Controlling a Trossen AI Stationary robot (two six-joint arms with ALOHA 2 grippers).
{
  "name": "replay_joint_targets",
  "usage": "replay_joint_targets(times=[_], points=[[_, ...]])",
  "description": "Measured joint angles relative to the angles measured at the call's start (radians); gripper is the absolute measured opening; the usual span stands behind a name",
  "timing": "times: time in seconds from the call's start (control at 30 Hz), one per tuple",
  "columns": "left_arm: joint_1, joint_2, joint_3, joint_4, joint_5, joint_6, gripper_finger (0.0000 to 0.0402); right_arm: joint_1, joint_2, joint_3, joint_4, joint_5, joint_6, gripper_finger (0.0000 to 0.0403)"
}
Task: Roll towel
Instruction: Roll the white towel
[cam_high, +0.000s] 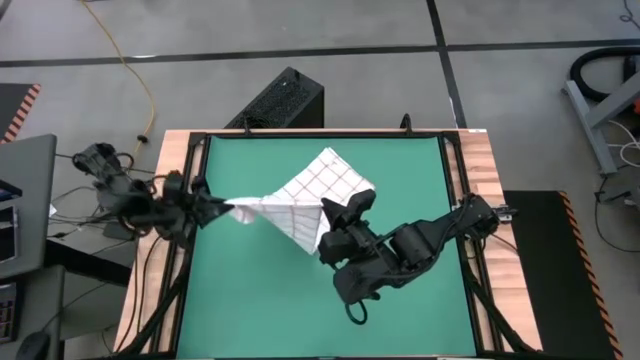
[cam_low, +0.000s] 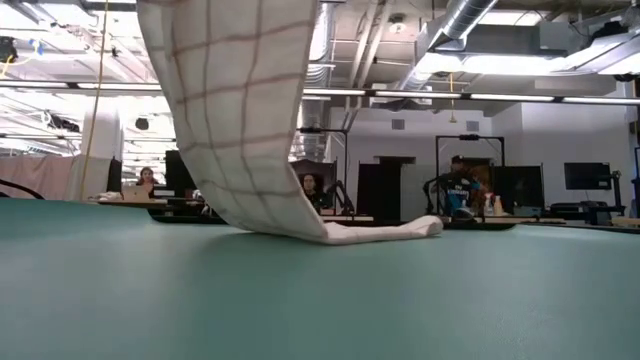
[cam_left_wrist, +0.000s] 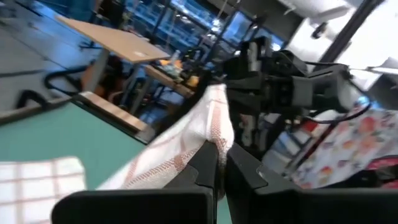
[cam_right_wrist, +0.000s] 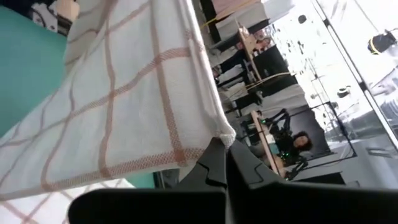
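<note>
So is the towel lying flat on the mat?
No. The towel is lifted: the left tool and right tool each pinch an edge, and only its far end rests on the green mat.

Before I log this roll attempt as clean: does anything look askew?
Yes. The towel isn't flat: the left gripper and right gripper, both shut on it, hold two corners up, so it hangs slack with only its far end resting, bunched, on the green mat.
</note>
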Motion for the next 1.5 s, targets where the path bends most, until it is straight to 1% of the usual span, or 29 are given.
replay_joint_targets(times=[0.1, 0.2, 0.3, 0.43, 0.5, 0.63, 0.73, 0.77, 0.8, 0.83, 0.9, 0.93, 0.97, 1.03, 1.17, 1.3, 1.4, 1.5], points=[[0.016, 0.046, 0.1, -0.119, -0.017, -0.015, 0.0, 0.002, 0.0, 0.0, 0.077, 0.021, -0.106, 0.0008], [0.028, 0.111, 0.246, -0.252, -0.015, -0.02, 0.0, 0.002, -0.002, 0.0, 0.176, 0.096, -0.233, 0.0008], [0.033, 0.198, 0.426, -0.398, -0.02, 0.004, 0.0, -0.001, -0.002, 0.0, 0.273, 0.166, -0.394, 0.0008], [0.042, 0.342, 0.702, -0.653, -0.03, 0.056, 0.0, -0.017, -0.002, 0.0, 0.396, 0.212, -0.581, 0.0008], [0.057, 0.422, 0.844, -0.818, -0.052, 0.081, 0.0, -0.024, -0.011, 0.0, 0.417, 0.219, -0.61, 0.0008], [0.104, 0.586, 1.102, -1.208, -0.078, 0.105, 0.0, -0.056, -0.044, 0.0, 0.441, 0.218, -0.593, 0.0008], [0.152, 0.69, 1.235, -1.488, -0.095, 0.112, 0.0, -0.089, -0.066, 0.0, 0.439, 0.209, -0.58, 0.0008], [0.174, 0.721, 1.271, -1.562, -0.097, 0.112, 0.0, -0.1, -0.075, 0.0, 0.437, 0.203, -0.58, 0.0008], [0.197, 0.749, 1.298, -1.585, -0.093, 0.118, 0.0, -0.114, -0.086, 0.0, 0.436, 0.196, -0.58, 0.0008], [0.228, 0.764, 1.31, -1.582, -0.064, 0.164, 0.0, -0.128, -0.1, 0.0, 0.436, 0.192, -0.584, 0.0008], [0.28, 0.783, 1.33, -1.557, 0.031, 0.321, 0.0, -0.157, -0.132, 0.0, 0.44, 0.177, -0.595, 0.0008], [0.303, 0.798, 1.349, -1.557, 0.047, 0.376, 0.0, -0.171, -0.143, 0.0, 0.44, 0.171, -0.596, 0.0008], [0.33, 0.81, 1.369, -1.571, 0.043, 0.418, 0.0, -0.187, -0.156, 0.0, 0.438, 0.159, -0.595, 0.0008], [0.394, 0.831, 1.392, -1.583, -0.01, 0.513, 0.0, -0.222, -0.176, -0.001, 0.433, 0.12, -0.591, 0.0008], [0.535, 0.838, 1.401, -1.522, -0.074, 0.754, 0.0, -0.302, -0.231, -0.001, 0.44, -0.03, -0.555, 0.0008], [0.701, 0.837, 1.402, -1.36, -0.078, 1.049, 0.0, -0.41, -0.25, -0.001, 0.439, -0.132, -0.555, 0.0008], [0.831, 0.837, 1.402, -1.172, -0.066, 1.334, 0.0, -0.521, -0.255, 0.0, 0.465, -0.224, -0.58, 0.0008], [0.968, 0.854, 1.402, -0.946, 0.007, 1.579, 0.0, -0.645, -0.245, 0.0, 0.544, -0.319, -0.644, 0.0008]])
